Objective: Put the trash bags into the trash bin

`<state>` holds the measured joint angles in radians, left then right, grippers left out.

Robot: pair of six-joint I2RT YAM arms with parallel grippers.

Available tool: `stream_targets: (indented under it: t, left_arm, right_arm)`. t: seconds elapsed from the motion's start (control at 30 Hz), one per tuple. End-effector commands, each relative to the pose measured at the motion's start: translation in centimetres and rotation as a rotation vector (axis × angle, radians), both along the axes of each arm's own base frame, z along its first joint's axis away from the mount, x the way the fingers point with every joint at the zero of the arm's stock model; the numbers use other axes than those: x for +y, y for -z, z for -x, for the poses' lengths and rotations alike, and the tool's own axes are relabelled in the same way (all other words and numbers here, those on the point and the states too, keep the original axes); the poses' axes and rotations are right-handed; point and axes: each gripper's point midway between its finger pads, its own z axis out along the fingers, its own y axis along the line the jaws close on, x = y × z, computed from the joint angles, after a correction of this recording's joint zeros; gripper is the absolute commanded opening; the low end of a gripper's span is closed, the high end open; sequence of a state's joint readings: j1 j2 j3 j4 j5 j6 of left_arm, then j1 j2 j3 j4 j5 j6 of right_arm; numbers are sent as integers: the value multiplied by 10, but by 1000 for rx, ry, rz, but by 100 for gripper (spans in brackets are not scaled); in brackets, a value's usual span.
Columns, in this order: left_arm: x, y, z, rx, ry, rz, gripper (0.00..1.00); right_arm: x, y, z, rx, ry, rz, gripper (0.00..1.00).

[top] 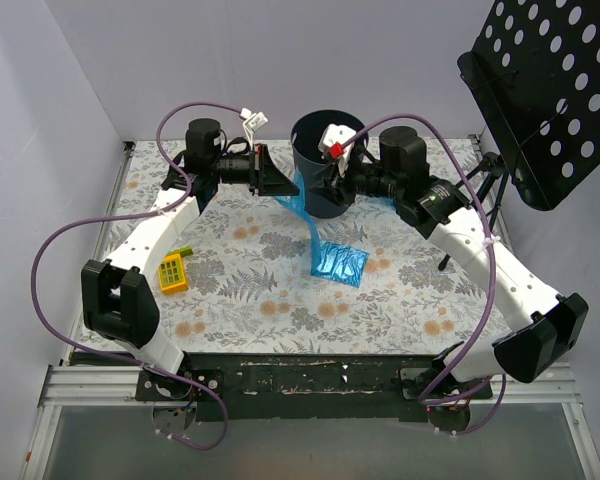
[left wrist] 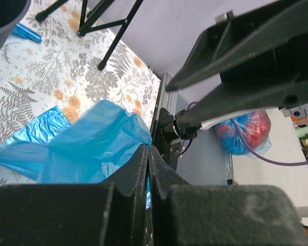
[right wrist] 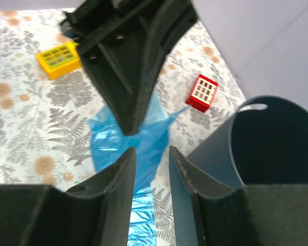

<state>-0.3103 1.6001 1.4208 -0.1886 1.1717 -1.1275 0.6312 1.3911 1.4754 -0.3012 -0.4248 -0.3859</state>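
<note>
Blue trash bag (top: 313, 222) hangs pinched in the clenched left gripper (top: 290, 187), its lower end trailing onto the floral table (top: 250, 300) below the claw. The trash bin (top: 302, 160) stands just past the claw's tip. The right gripper (right wrist: 150, 151), jaws parted and empty, faces the bag, with the bin just beside it.

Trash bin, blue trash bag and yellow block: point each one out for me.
trash bin (right wrist: 277, 146): right wrist view, on its dark inner wall.
trash bag (top: 340, 263): top external view, on its flat lower end.
yellow block (top: 172, 272): top external view, on its gridded top face.
</note>
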Motion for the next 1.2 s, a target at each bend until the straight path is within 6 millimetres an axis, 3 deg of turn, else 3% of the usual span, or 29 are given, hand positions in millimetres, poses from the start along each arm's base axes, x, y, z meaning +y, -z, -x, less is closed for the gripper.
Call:
stream_targets:
  t: [0.0,0.13,0.37,0.43,0.53,0.63,0.9,1.07,1.17]
  left_arm:
    - [6,-41,9,-106,-30,52,0]
    - [7,-45,11,-116,-25,54,0]
    - [9,-47,12,-127,-34,49,0]
    - [10,-49,11,-129,-41,48,0]
    - [12,-48,10,-131,-48,45,0]
    - [15,-44,6,-128,-77,27,0]
    - [22,-36,8,-117,-68,22,0]
    - [26,-35,8,-101,-48,39,0]
    - [28,-35,5,-91,-50,51,0]
  right_arm:
    - [14,-10,34,50,-142,-70,44]
    - [27,-6,23,43,-139,-87,54]
    - [45,-2,2,58,-126,-109,53]
    - [47,0,1,58,-127,-105,49]
    - [47,3,1,51,-127,-92,19]
    - [41,-1,3,33,-116,-88,4]
    - [21,9,31,-5,-172,-24,1]
    - [11,23,33,-20,-159,26,1]
    - [10,20,33,-28,-154,26,1]
